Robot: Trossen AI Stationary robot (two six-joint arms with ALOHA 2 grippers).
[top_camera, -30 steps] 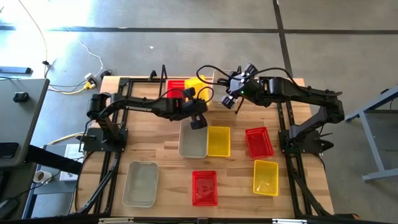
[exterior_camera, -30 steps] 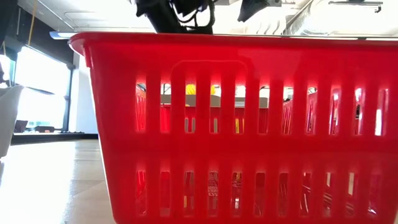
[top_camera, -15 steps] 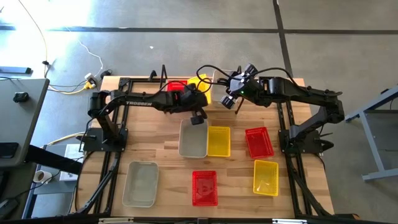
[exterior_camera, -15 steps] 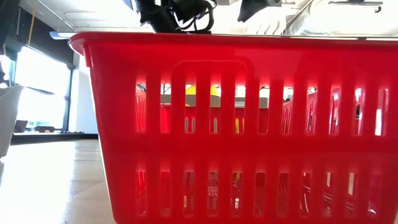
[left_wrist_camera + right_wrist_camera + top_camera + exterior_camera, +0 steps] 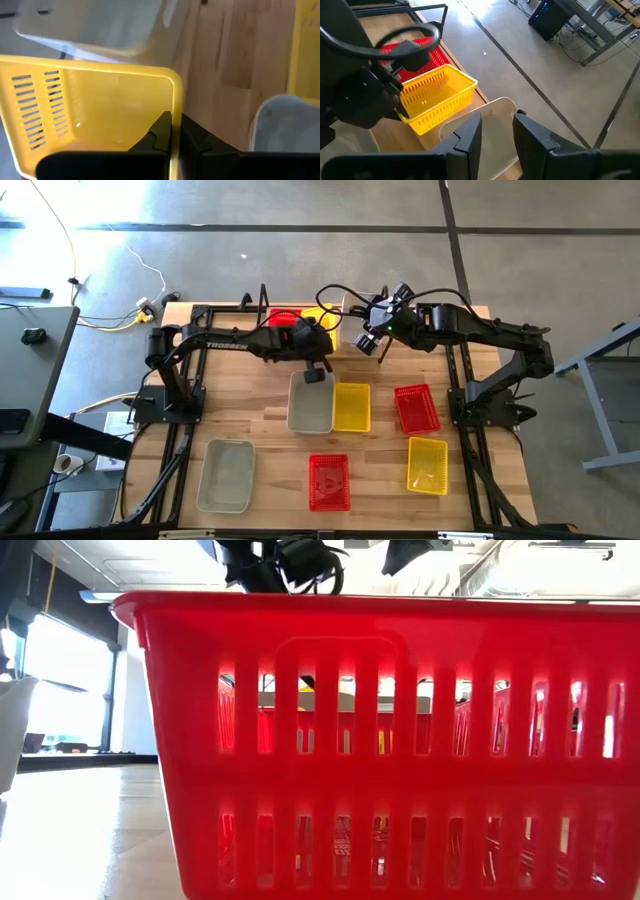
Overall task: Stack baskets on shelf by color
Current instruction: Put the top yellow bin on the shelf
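My left gripper (image 5: 325, 330) is shut on a yellow basket (image 5: 322, 311) at the far edge, beside a red basket (image 5: 285, 317) that sits on the wooden table. In the right wrist view the yellow basket (image 5: 436, 97) shows next to the red one (image 5: 422, 50). My right gripper (image 5: 362, 330) is raised just right of them and part open above a grey-white basket (image 5: 492, 117). Several more baskets stand on their bottoms on the table: grey-white (image 5: 310, 402), yellow (image 5: 351, 406), red (image 5: 416, 408). My left gripper pinches one upright wall of the yellow basket at its rim (image 5: 175, 112), near a corner, with one finger inside (image 5: 161, 127) and one outside (image 5: 194, 136). Whether the basket's bottom rests on the table, I cannot tell. My right gripper has nothing between its two fingers (image 5: 472, 135). The fingers slant down from the table's right side. The grey-white basket stands below the fingertips, at the table's far edge.
A yellow basket (image 5: 427, 465), a red basket (image 5: 329, 481) and a grey-white basket (image 5: 226, 475) stand near the table's front. The red one (image 5: 380, 740) fills the low view. Black arm frames (image 5: 190, 430) run along both table sides.
My left gripper has sunk a little, turning as it went. The yellow basket has gone with it and has shifted slightly toward the grey-white basket.
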